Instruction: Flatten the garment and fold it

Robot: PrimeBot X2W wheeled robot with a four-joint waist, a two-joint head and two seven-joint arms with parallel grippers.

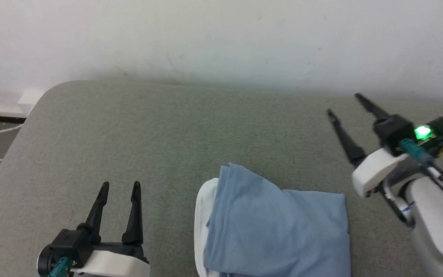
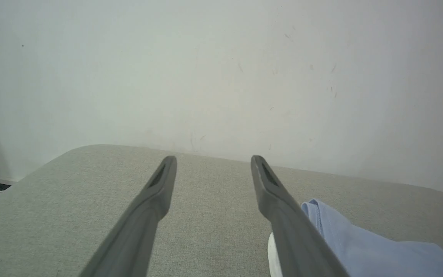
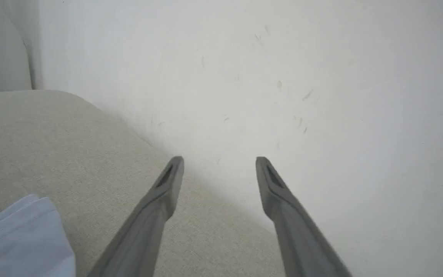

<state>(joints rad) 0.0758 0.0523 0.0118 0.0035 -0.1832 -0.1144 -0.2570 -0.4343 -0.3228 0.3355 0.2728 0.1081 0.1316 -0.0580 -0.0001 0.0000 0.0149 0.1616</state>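
item 1, left gripper (image 1: 120, 185): near left, poised over the bare grey-green upholstered surface (image 1: 167, 134), well apart from the shirt. jaws spread wide, nothing between them; in the left wrist view the two fingers (image 2: 156, 192) frame only upholstery and the pale wall (image 2: 221, 69).

item 2, light blue polo shirt (image 1: 275, 227): near centre, lying at the near edge of the surface as a compact, roughly rectangular bundle of several layers. white collar (image 1: 200, 215) shows along its left side. the far left corner rises in a soft peak and the top layer is faintly creased.

item 3, right gripper (image 1: 342, 104): far right, raised and angled toward the wall, clear of the shirt. jaws wide apart and empty, which the right wrist view also shows, with a shirt corner (image 3: 21, 238) at its lower left.

step in hand, by judgement: folding looks done or all but done, with both arms off the cloth.

next move, by judgement: if any, a light press to settle the raised corner and square the edges. it calls for a shallow, gentle approach, since soft knit would drag and undo the fold.
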